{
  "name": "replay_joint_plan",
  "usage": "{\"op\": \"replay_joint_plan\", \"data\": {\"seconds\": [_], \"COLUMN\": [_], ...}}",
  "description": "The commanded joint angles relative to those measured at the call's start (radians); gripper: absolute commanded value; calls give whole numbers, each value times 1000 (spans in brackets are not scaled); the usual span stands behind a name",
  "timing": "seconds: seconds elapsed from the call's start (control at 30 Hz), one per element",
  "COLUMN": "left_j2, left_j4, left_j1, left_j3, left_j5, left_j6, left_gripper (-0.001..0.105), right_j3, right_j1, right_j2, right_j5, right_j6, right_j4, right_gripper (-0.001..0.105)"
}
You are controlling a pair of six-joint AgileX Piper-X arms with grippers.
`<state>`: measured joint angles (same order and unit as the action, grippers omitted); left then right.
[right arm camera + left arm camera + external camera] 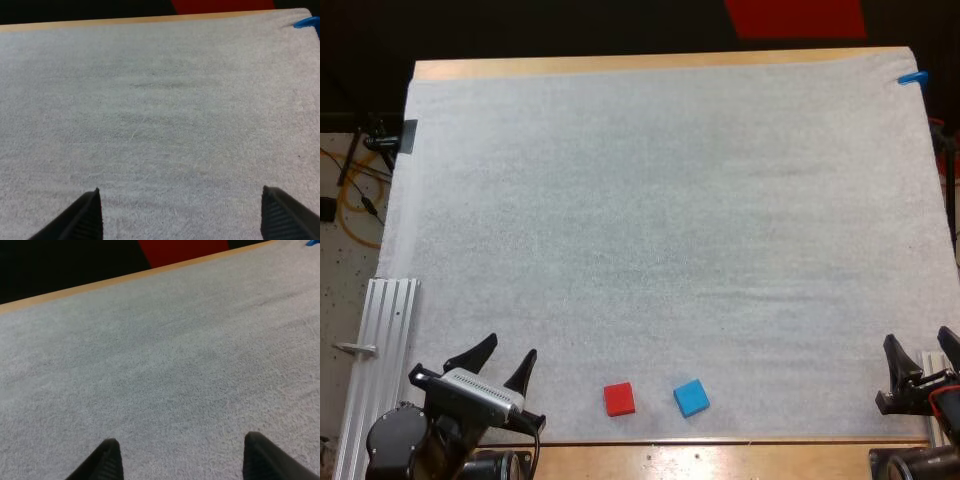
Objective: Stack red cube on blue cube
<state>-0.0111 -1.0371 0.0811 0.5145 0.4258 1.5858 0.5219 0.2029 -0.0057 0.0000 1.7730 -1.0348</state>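
Red cube: sitting flat on the mat near its front edge, btwn the two arms, closer to the L one; small, matte, square top w/ crisp edges.
Blue cube: sitting just beside red, on its R, a gap btwn them, not touching; same boxy shape, turned slightly askew.
Mat: white, fuzzy, felt-like nap; lying flat over most of the table.
Table: pale wood, showing as thin strips along far & near edges.
L gripper: hovering at mat's front L corner, left of red cube; black tapered fingers standing apart, holding nothing.
R gripper: sitting at mat's R edge, well apart from blue cube; fingers spread, nothing btwn them.
High view: giving both cubes' spots rel. to the arms.
L wrist view: looking past spread fingertips over the nap to the far wood edge.
R wrist view: fingertips standing wide apart; picking up faint creases in the mat.
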Motion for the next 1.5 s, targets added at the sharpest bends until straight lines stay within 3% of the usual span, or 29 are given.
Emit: {"op": "replay_joint_plan", "data": {"seconds": [0.0,0.13,0.27,0.4,0.77,0.9,1.07,1.17,1.27,1.47], "left_j2": [-136,-136,-136,-120,150,243,331,358,373,375], "left_j4": [17,17,17,-2,-176,-264,-357,-407,-458,-470], "left_j1": [-4,-4,-14,-62,-343,-456,-629,-695,-745,-753], "left_j3": [1,1,13,49,274,354,451,471,472,472], "left_j5": [4,4,-3,-19,-194,-210,-213,-213,-213,-174], "left_j6": [8,14,93,90,-99,-146,-179,-198,-198,-200], "left_gripper": [52,52,52,52,52,52,52,52,52,52], "right_j3": [7,7,15,51,228,284,367,405,441,465], "right_j1": [0,0,0,0,2,14,125,197,262,365], "right_j2": [-13,-13,2,57,351,419,523,576,641,733], "right_j5": [0,-14,-69,-77,-327,-349,-338,-312,-298,-290], "right_j6": [-1,20,95,117,153,189,249,279,311,356], "right_j4": [-1,-1,1,1,7,7,7,7,5,5], "right_gripper": [64,64,64,64,64,64,64,64,64,64]}}
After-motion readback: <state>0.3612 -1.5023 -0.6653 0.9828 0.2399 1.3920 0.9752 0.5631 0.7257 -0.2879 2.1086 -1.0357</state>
